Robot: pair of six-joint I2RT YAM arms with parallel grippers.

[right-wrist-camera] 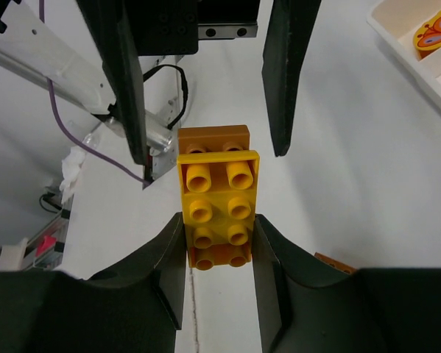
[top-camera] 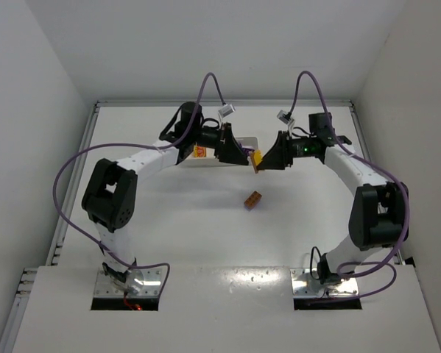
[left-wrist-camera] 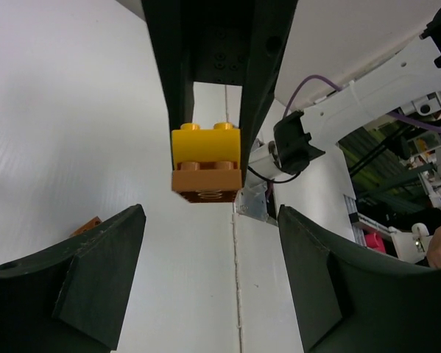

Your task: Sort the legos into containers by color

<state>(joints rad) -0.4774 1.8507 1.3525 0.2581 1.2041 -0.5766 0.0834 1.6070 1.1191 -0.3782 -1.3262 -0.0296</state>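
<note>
My right gripper (right-wrist-camera: pixel 219 220) is shut on a stacked pair of legos, a yellow brick (right-wrist-camera: pixel 219 197) pressed on an orange brick (right-wrist-camera: pixel 213 136), held above the table. In the top view the pair (top-camera: pixel 257 159) hangs between the two grippers. My left gripper (left-wrist-camera: pixel 210 217) is open and faces the pair's free end; its fingers (right-wrist-camera: pixel 124 81) stand either side of that end without touching. The yellow brick (left-wrist-camera: pixel 205 145) sits above the orange one (left-wrist-camera: pixel 207 184) in the left wrist view. A loose orange brick (top-camera: pixel 252 199) lies on the table. The white tray (top-camera: pixel 247 141) lies behind the left gripper (top-camera: pixel 241 156), mostly hidden.
The tray's corner (right-wrist-camera: pixel 419 70) shows at the upper right of the right wrist view, with an orange patterned piece (right-wrist-camera: pixel 437 33) in a compartment. The loose orange brick also shows in the wrist views (right-wrist-camera: pixel 334 263) (left-wrist-camera: pixel 87 224). A seam (left-wrist-camera: pixel 236 294) runs across the white table.
</note>
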